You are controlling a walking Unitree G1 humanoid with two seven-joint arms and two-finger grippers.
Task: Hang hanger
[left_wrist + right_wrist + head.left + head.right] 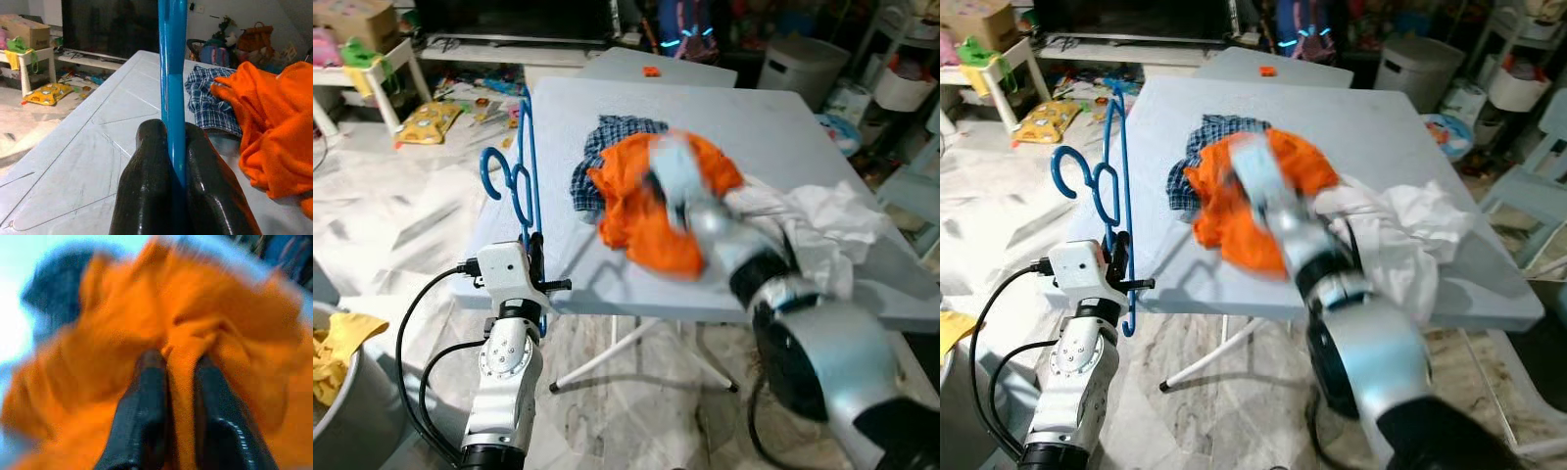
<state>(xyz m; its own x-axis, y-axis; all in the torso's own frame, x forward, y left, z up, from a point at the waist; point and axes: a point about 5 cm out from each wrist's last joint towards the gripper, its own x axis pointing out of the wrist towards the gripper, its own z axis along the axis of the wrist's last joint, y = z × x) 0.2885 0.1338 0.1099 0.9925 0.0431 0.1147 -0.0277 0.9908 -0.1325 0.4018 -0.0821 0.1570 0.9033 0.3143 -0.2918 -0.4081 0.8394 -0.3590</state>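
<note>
One blue hanger is held upright at the left edge of the grey folding table (754, 117). My left gripper (536, 257) is shut on the hanger's lower bar (172, 73), its fingers (146, 166) pressed on both sides. An orange garment (636, 211) lies crumpled in the middle of the table, over a blue plaid shirt (607, 137). My right gripper (178, 360), blurred by motion, reaches into the orange garment (220, 318) and pinches a fold of it between its fingers. A white garment (822, 220) lies to the right of the orange one.
A metal tub (352, 411) with yellow cloth stands on the floor at lower left. A white side table (372, 69) and scattered toys (431, 122) are at the far left. A white bin (803, 64) and shelves stand behind the table.
</note>
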